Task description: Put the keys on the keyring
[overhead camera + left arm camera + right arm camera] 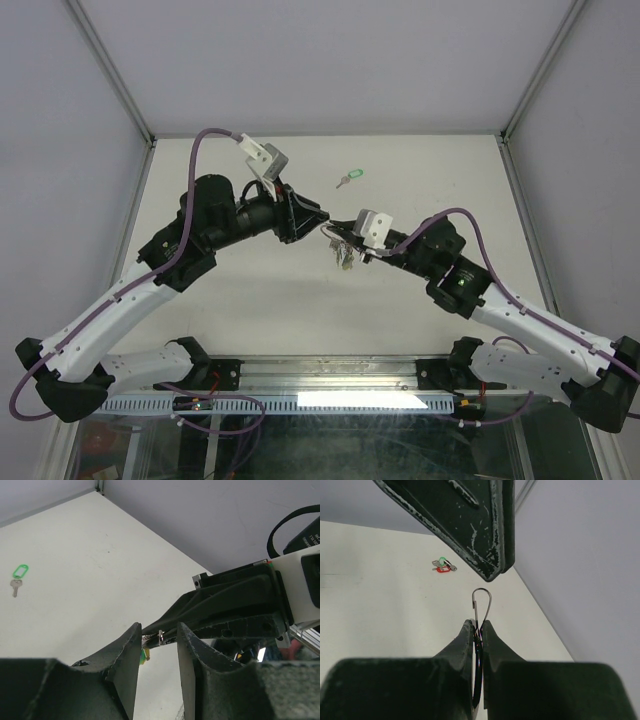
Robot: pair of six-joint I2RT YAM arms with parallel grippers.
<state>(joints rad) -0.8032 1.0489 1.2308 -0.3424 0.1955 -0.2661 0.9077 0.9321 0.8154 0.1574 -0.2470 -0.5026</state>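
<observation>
White table [250,320]: green key [349,178] at twelve o'clock. Right gripper [476,627] pinches the keyring [481,600]; left gripper [158,626] fingers stand apart. Bumping could knock it loose.

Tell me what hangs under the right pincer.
Keys dangle from the keyring the right pincer clamps; their count is unclear, and its fingers cover the ring's lower part.

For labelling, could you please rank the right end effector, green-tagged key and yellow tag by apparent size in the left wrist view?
1. right end effector, nearest the camera.
2. green-tagged key, far off.
3. yellow tag, mostly hidden, so its place is unsure.
</observation>
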